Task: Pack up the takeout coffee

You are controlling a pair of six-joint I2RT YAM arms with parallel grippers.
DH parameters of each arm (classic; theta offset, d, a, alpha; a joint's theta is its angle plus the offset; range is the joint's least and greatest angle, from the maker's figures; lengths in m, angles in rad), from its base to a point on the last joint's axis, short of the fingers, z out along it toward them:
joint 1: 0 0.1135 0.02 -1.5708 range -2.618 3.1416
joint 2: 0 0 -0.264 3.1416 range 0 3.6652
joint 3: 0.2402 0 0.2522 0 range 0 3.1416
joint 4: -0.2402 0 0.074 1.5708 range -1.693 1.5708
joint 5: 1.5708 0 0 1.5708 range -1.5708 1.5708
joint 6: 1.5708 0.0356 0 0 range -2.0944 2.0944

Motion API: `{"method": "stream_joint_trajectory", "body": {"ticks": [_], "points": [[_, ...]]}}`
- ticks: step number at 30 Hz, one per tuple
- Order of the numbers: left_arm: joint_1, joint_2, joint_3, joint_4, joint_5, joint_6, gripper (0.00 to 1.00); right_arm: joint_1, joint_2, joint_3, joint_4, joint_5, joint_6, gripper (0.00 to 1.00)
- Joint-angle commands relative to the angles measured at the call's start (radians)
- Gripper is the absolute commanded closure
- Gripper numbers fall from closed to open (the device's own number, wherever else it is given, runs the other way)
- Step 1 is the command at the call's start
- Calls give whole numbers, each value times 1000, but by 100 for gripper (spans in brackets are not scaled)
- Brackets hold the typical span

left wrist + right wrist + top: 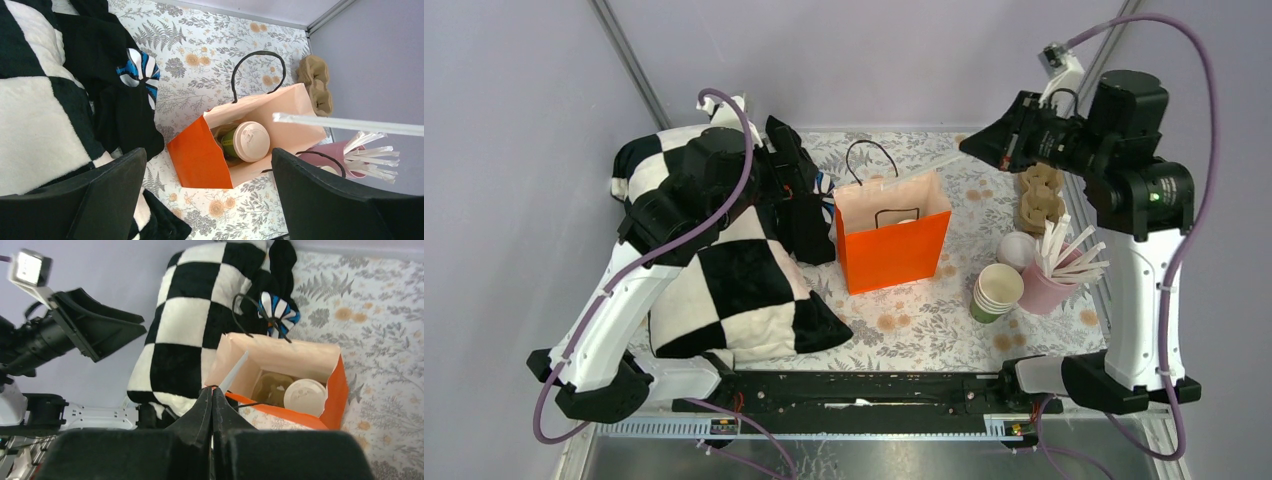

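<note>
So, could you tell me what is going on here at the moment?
The lidded green cup already sits inside the orange paper bag. The right gripper is shut on a white stick, holding it over the bag's open top. The left gripper is open near the bag, holding nothing.

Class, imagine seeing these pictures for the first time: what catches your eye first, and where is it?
The bright orange paper bag stands open mid-table, a lidded green cup inside it. Left of it lies a big black-and-white checked cushion. The right gripper, raised right of the bag, pinches a white stick.
</note>
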Motion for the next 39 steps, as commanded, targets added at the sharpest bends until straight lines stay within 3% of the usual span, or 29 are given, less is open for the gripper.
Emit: {"method": "stream_joint_trajectory", "body": {"ticks": [1,6,10,12,19,25,30,34,39], "points": [[6,-32,-17,36,-25,-36,1,84,32,-38,-47,-3,-55,100],[5,-43,-23,26,-24,-53,1,335,158,-6,-205,250,-136,100],[5,-48,-26,23,-24,-65,1,389,236,20,-258,350,-145,92],[5,-51,-28,22,-23,-68,1,390,256,68,-278,369,-148,78],[5,-52,1,17,-64,-46,1,390,173,253,-263,685,-73,2],[5,-63,106,66,-116,5,1,390,-35,129,-150,847,-35,0],[6,-189,44,297,-168,61,1,389,-201,65,-52,1030,-45,0],[5,-284,-35,497,-211,129,1,390,-211,142,-46,1113,-66,0],[6,-283,28,501,-272,204,1,390,-149,253,-114,1122,-64,0]]}}
